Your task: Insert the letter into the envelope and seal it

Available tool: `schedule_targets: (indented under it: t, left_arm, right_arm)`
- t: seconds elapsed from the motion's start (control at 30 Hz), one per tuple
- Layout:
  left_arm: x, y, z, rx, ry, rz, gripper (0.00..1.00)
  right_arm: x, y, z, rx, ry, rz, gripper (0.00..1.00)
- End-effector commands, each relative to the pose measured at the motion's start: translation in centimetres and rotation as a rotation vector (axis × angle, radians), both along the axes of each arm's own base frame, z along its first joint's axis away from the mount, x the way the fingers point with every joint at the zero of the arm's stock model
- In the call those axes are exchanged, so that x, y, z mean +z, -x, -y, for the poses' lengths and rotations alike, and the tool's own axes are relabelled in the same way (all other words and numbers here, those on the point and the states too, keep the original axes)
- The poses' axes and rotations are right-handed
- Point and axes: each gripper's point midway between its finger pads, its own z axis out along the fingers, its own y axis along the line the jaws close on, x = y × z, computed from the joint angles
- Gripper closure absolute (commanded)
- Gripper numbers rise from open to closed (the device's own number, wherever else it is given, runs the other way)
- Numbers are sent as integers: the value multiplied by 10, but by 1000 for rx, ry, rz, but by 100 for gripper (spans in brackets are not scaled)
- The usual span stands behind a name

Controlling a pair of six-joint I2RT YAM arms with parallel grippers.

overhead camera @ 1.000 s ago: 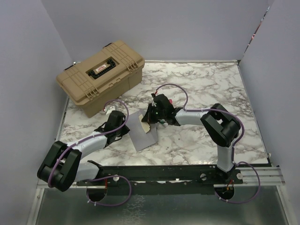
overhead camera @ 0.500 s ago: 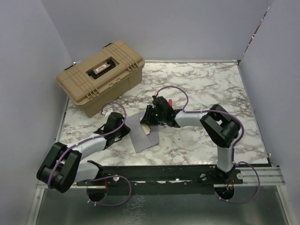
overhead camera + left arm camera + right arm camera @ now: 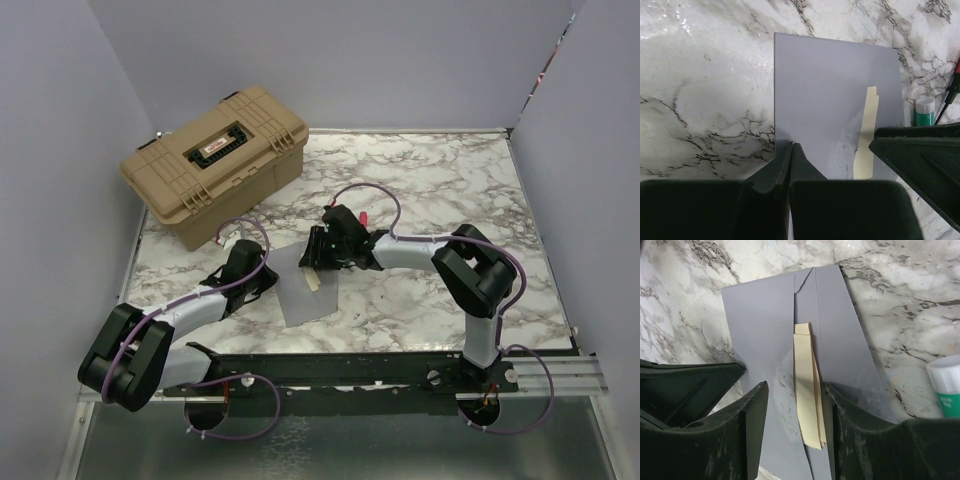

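The grey envelope point(image 3: 298, 290) lies flat on the marble between the two arms. Only a narrow tan strip of the letter point(image 3: 805, 390) shows along the envelope's point(image 3: 760, 325) middle seam; the rest is hidden under the grey paper. My right gripper point(image 3: 795, 387) is open, one finger on each side of that strip, holding nothing. My left gripper point(image 3: 791, 146) is shut on the envelope's point(image 3: 830, 95) near left edge, with the letter strip point(image 3: 867, 135) to its right. From above, the left gripper point(image 3: 268, 283) and right gripper point(image 3: 312, 258) flank the envelope.
A big tan hard case point(image 3: 215, 160) stands at the back left. A green-and-white glue stick point(image 3: 947, 385) lies just right of the envelope and also shows as a glue stick point(image 3: 925, 111) in the left wrist view. Walls enclose the table.
The right gripper has opened and let go of the letter. The envelope, tilted up a second ago, has come down flat. The left gripper has stayed shut.
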Motion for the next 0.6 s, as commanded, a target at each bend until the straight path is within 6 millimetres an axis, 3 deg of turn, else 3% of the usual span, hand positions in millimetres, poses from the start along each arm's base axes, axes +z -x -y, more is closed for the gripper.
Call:
schedule_targets:
  t: [0.0,0.37,0.57]
  left_arm:
    - [-28,30,-8,-45,-55,-131,98]
    - [-21,29,1,-60,1,-112,98]
    - [-12,24,4,-56,26,-72,94]
  right_arm:
    - [-11,12,-9,55,7,-67,49]
    - [-9,24,-29,126,-55,-99,49]
    - [17,17,-22,106,-70,-14,48]
